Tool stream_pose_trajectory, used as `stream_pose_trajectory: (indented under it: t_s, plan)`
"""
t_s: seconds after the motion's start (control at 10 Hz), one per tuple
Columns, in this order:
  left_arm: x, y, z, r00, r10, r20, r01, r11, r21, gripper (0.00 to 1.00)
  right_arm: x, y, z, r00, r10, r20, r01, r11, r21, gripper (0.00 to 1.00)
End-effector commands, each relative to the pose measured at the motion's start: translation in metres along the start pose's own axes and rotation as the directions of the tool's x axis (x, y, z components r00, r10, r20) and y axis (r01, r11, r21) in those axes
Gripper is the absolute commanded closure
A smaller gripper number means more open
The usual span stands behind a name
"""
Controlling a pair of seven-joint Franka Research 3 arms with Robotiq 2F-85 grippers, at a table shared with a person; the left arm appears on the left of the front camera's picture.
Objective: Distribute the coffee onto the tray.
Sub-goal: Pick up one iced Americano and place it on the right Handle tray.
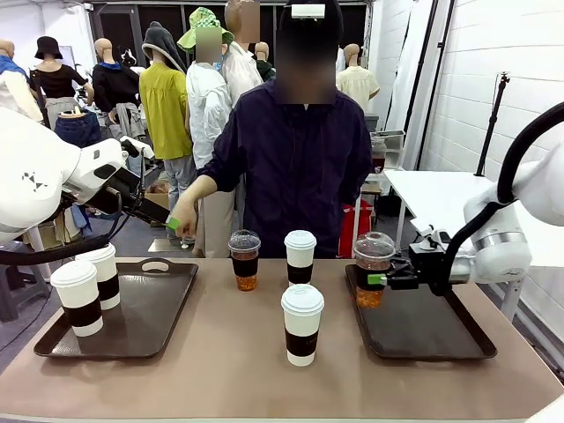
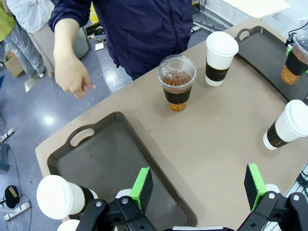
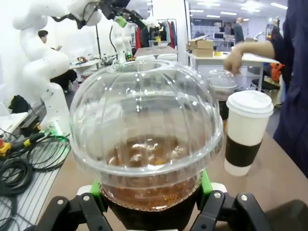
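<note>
- The clear dome-lidded cup (image 1: 374,264) of brown drink is sitting in the right gripper (image 1: 382,279). The green pads are clasping its dark sleeve from both sides. It is being held upright above the left end of the right tray (image 1: 436,335).
- To do this step well, I reckon the arm should be keeping the cup level and lowering it until the base is resting flat. It should then be letting go gently and backing straight off, so the domed lid isn't getting nudged. Setting it toward a corner would be leaving room for more.
- The second clear cup (image 1: 244,258) and the far white cup (image 1: 300,257) are waiting side by side on the bare table between the trays. The near white cup (image 1: 302,323) is standing closer to the robot.
- Two white cups (image 1: 75,298) are standing at the left end of the left tray (image 1: 163,304).
- The left gripper (image 2: 198,188) is hanging high over that tray, jaws spread wide with nothing between them. The person's hand (image 1: 182,214) is hovering just beside it.
- The held cup's base is not touching the tray. The base is showing below the fingers in the front view, and the right wrist view is cutting its bottom off.
</note>
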State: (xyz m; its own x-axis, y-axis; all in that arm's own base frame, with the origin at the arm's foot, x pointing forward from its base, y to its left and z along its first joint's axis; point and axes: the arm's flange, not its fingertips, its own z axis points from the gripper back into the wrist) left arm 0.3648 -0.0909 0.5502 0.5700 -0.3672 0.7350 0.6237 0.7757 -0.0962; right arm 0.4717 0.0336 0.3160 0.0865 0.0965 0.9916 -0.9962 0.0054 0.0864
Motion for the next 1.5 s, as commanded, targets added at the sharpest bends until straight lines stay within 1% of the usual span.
stream_pose_trajectory:
  t_s: [0.0, 0.2, 0.6, 0.9, 1.1, 1.4]
  plan:
    - [-0.001, 0.001, 0.0, 1.0, 0.004, -0.001, -0.004, 1.0, -0.006, 0.0, 0.001, 0.018, 0.012, 1.0, 0.027, 0.01, -0.027, 1.0, 0.014, 0.19]
    - [-0.001, 0.001, 0.0, 1.0, 0.004, -0.001, -0.004, 1.0, -0.006, 0.0, -0.014, 0.027, 0.023, 0.998, 0.058, 0.021, -0.059, 0.998, 0.023, 0.19]
    - [-0.001, 0.001, 0.0, 1.0, 0.004, -0.001, -0.004, 1.0, -0.006, 0.0, -0.048, 0.034, 0.035, 0.998, 0.056, 0.002, -0.056, 0.998, 0.019, 0.19]
    - [-0.001, 0.001, 0.0, 1.0, 0.004, -0.001, -0.004, 1.0, -0.006, 0.0, -0.071, 0.032, 0.038, 0.998, 0.059, 0.006, -0.059, 0.998, 0.016, 0.19]
    - [-0.001, 0.001, 0.0, 1.0, 0.004, -0.001, -0.004, 1.0, -0.006, 0.0, -0.08, 0.026, 0.035, 0.998, 0.058, 0.005, -0.058, 0.998, 0.007, 0.19]
    - [-0.001, 0.001, 0.0, 1.0, 0.004, -0.001, -0.004, 1.0, -0.006, 0.0, -0.085, 0.021, 0.035, 0.999, 0.03, -0.017, -0.03, 1.0, -0.005, 0.19]
